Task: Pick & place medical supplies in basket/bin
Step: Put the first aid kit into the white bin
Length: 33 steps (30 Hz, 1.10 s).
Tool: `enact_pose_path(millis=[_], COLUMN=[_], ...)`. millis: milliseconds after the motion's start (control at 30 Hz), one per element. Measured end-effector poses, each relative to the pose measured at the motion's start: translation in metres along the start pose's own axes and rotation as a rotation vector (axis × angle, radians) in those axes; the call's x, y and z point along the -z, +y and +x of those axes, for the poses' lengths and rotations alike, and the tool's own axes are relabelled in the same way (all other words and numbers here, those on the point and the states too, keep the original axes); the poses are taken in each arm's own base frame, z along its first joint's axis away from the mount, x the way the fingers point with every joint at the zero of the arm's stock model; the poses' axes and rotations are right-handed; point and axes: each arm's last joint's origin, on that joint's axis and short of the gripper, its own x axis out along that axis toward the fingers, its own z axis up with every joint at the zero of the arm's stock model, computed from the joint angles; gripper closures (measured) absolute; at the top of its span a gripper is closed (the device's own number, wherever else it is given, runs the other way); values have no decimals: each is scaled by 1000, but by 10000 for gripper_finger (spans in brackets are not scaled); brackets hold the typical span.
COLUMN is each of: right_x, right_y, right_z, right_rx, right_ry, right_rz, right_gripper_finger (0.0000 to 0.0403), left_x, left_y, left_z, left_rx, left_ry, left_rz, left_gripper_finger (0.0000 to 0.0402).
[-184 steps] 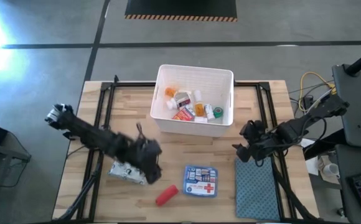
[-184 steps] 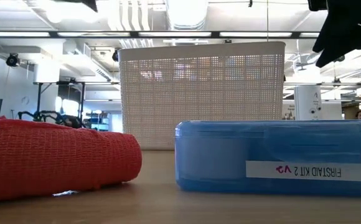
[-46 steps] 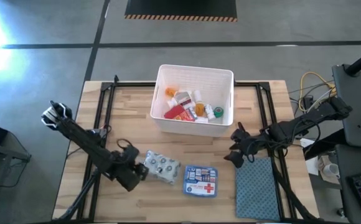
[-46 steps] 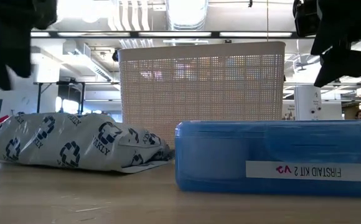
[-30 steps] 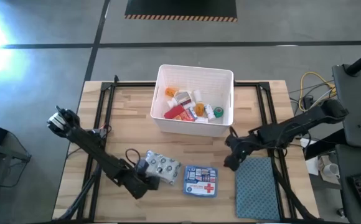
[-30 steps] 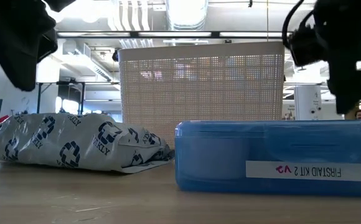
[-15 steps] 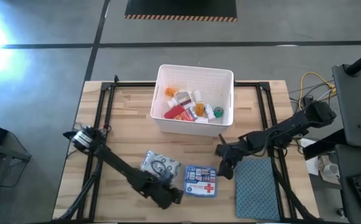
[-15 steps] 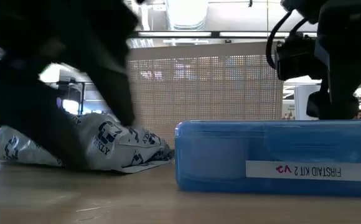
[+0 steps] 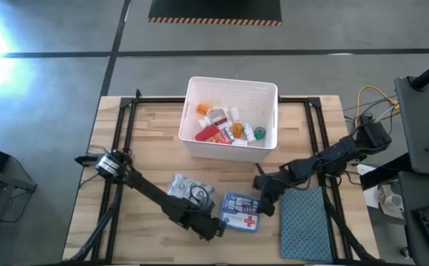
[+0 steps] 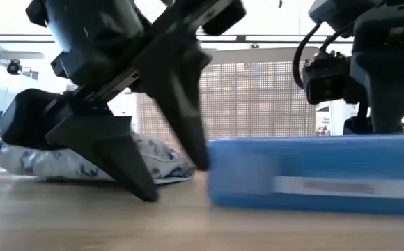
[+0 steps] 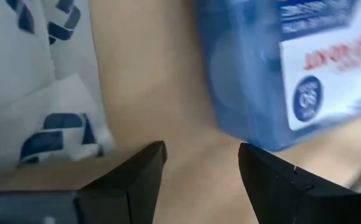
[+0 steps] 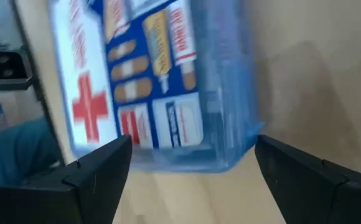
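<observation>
The blue first-aid box [image 9: 240, 214] with a red cross lies flat on the table, below the white perforated bin [image 9: 233, 81], which holds bottles, vials and a red item. The grey patterned pack [image 9: 190, 192] lies left of the box. My left gripper [image 9: 213, 227] is open and low on the table at the box's left end [image 10: 212, 160], past the pack [image 11: 31, 74]. My right gripper [image 9: 261, 198] is open at the box's right end. In the right wrist view the box [image 12: 155, 81] lies ahead, between its wide-spread fingers. My left gripper has one fingertip [image 11: 249, 149] right at a corner of the blue box [image 11: 258, 140], slanting down from the table's left. Its other finger stands on bare wood. Whether the tip truly touches I cannot tell. The box rests flat. My right gripper stands at the box's right end; whether it touches it cannot be told.
The teal-grey cloth mat [image 9: 303, 225] lies right of the box, under the right arm. Black frame rails run along the table's left and right sides. Bare wood shows between the bin [image 10: 272, 97] and the items, and along the near edge.
My left gripper has swept toward the table's right and near edge, past the pack, and come down beside the box's left end. My right gripper has moved left and down to the box's right end. The box has slid slightly toward the right.
</observation>
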Motion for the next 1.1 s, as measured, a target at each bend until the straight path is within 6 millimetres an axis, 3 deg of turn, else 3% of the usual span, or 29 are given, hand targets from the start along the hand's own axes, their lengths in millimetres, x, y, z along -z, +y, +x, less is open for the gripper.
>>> enact_pose_path(millis=[467, 600, 800, 967, 1100], right_x=[-1, -3, -6, -6, -6], right_y=[18, 17, 13, 11, 7], right_z=[-6, -6, -6, -6, 6], right_rx=[-114, -61, 10, 8, -19], right_ry=[47, -18, -115, -120, -114], right_rz=[-91, -65, 22, 74, 106], right_gripper_finger=[75, 75, 75, 75, 75], left_x=[-22, -21, -11, -3, -4], left_y=[37, 31, 2, -4, -7], left_z=[-27, -43, -65, -51, -41], left_rx=[-244, -199, -7, 83, 116], left_ry=[-137, -134, -115, -49, -55], left_rz=[-57, -55, 37, 36, 25], left_gripper_finger=[207, 207, 207, 207, 207])
